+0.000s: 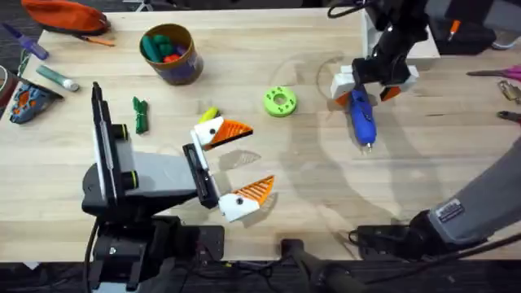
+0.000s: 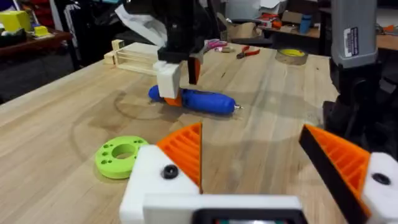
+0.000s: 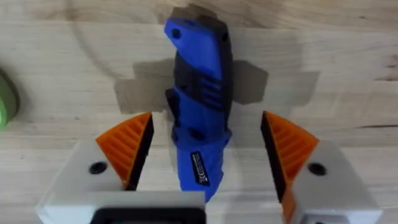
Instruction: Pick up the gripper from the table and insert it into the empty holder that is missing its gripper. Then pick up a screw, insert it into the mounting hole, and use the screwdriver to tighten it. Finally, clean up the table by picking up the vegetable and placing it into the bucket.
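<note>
I saw a light wood table, cluttered benches behind. Right gripper sat spread wide astride the one blue screwdriver, pads not touching it; the tip was out of my wrist view. Left gripper was released, empty. One bucket far left, one green disc mid-table.
</note>
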Robot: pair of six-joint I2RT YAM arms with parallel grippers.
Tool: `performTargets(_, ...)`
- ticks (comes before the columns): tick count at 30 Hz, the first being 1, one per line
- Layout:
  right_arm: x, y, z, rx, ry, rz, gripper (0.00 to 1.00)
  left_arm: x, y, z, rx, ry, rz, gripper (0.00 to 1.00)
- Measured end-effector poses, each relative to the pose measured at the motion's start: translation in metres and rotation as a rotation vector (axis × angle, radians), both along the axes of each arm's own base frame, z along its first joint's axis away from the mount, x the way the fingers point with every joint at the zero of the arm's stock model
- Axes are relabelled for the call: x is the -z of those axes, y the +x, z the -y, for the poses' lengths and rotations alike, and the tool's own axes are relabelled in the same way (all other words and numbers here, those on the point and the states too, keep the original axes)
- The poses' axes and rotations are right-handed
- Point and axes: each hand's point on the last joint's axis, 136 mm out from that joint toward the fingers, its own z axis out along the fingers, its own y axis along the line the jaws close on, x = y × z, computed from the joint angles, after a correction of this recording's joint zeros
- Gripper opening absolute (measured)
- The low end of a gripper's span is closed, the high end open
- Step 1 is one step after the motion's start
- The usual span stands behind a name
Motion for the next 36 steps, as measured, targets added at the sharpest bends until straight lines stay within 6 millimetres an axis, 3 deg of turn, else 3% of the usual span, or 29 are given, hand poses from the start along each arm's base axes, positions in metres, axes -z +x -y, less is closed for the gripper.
performTargets(6, 0.012, 0.006, -0.006, 0.006, 0.035, 0.019, 0.992, 0.000, 0.000, 0.000, 0.000, 0.000, 0.000, 0.988)
performTargets(12, 0.026, -0.004, -0.005, 0.020, 0.056, -0.005, 0.993, 0.000, 0.000, 0.000, 0.000, 0.000, 0.000, 0.986)
performTargets(36, 0.027, 0.005, -0.006, 0.028, 0.072, 0.028, 0.992, 0.000, 0.000, 0.000, 0.000, 0.000, 0.000, 0.985)
